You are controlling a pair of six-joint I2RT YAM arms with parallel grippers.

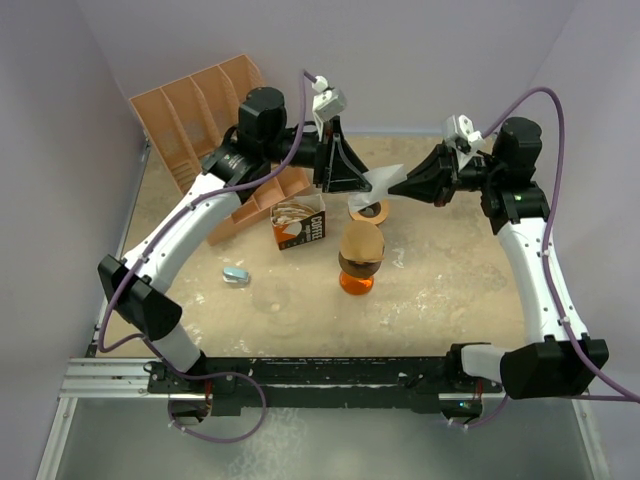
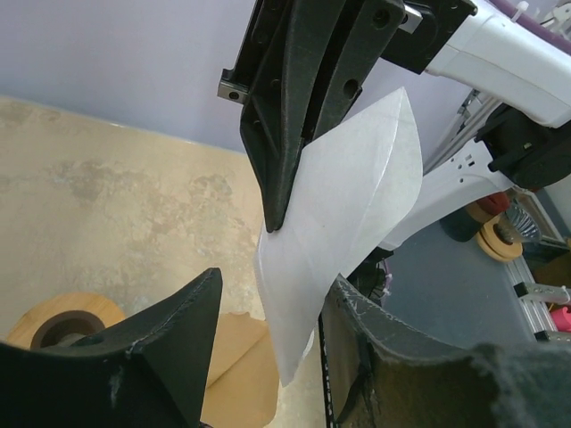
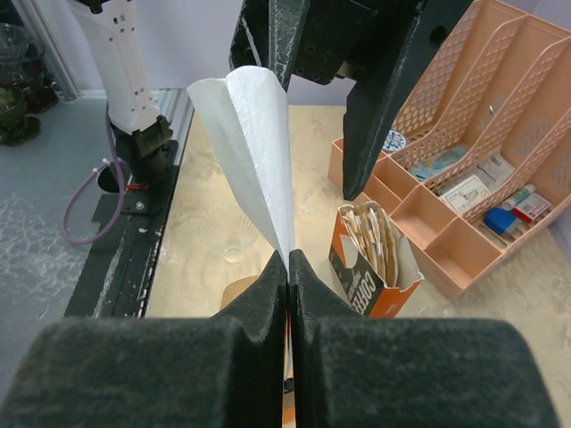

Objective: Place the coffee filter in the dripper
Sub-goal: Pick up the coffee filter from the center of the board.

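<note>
A white paper coffee filter [image 1: 385, 180] is hanging in the air between two robot grippers over the far part of a sandy-coloured table [image 1: 450, 290]. It is thin, slightly see-through and folded flat into a cone shape, with a crease running down it and a rounded open edge.

The right gripper [image 1: 395, 187] is pinching the filter, its two black fingers pressed together on the paper. The left gripper [image 1: 347, 183] is facing it with its fingers standing apart.

From above, the filter is showing only as a small white patch between the two black grippers. This view is showing the dripper [image 1: 360, 262], an amber-orange vessel with a brown rounded top, standing nearer the arm bases and apart from the filter. Beside it are sitting an orange box of filters [image 1: 298, 225] and a roll of tape [image 1: 368, 210], with a peach desk organizer [image 1: 200, 110] at the far left.

The left wrist camera is showing the filter [image 2: 348, 241] at full length, hanging from the right gripper's fingers [image 2: 285, 134], which are coming in from above. The paper's lower tip is dipping into the gap of the left gripper [image 2: 268, 357], close to one finger; whether it is touching cannot be told.

The right wrist camera is showing the pinch itself: the right gripper [image 3: 287, 263] is clamping the filter's [image 3: 254, 152] pointed end, and the paper is fanning upward toward the left gripper [image 3: 321, 134]. The box [image 3: 370, 259] is showing brown filters packed inside.
</note>
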